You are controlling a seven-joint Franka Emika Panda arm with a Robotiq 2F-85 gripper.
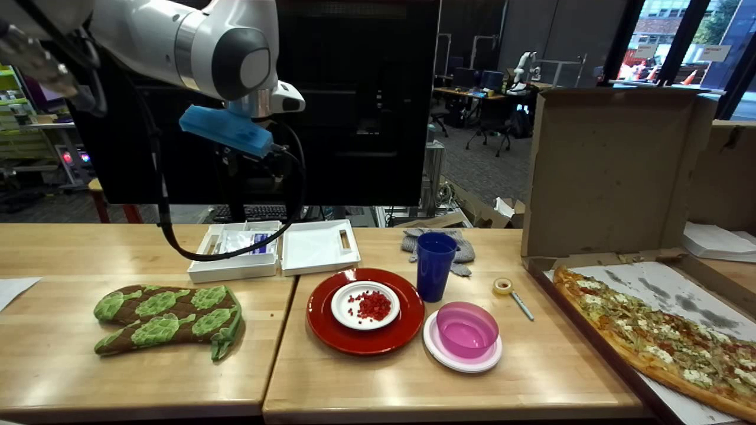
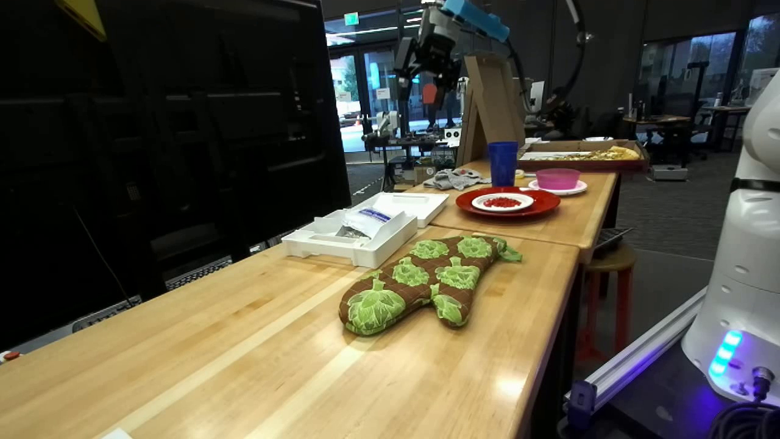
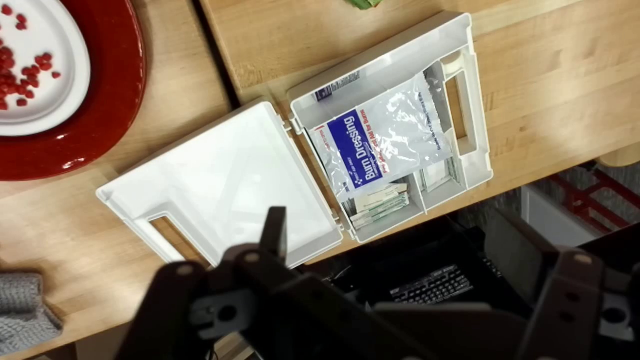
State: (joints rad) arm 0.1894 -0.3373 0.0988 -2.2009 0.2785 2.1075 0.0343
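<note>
The fingers (image 3: pixel 272 231) stand wide apart with nothing between them, hanging well above the tabletop (image 1: pixel 147 383) at the end of a white Panda arm (image 1: pixel 147 41). Nearest below is an open white first-aid case (image 3: pixel 375 59); in the wrist view its Burn Dressing packet (image 3: pixel 385 137) lies up-picture of the gap between the fingers. The packet's long axis climbs from lower left to upper right, at a shallow slant to the line joining the fingers. It rests across the compartments (image 3: pixel 392 220), with paper-wrapped strips (image 3: pixel 380 205) showing just past its lower edge. The lid (image 3: pixel 225 150) lies folded back, to the left in that view. The case sits by the tabletop's edge, where a dark seam (image 1: pixel 280 342) meets it; a keyboard (image 3: pixel 435 286) shows lower down beyond. A quilted oven mitt (image 1: pixel 171 319) lies near; a red plate (image 1: pixel 331 336), a blue cup (image 1: pixel 435 265), a pink bowl (image 1: pixel 466 330) and an open pizza box (image 1: pixel 608 177) follow farther along. Behind the case, a large black screen (image 1: pixel 354 147) stands in a room with tall windows (image 1: pixel 655 32).
</note>
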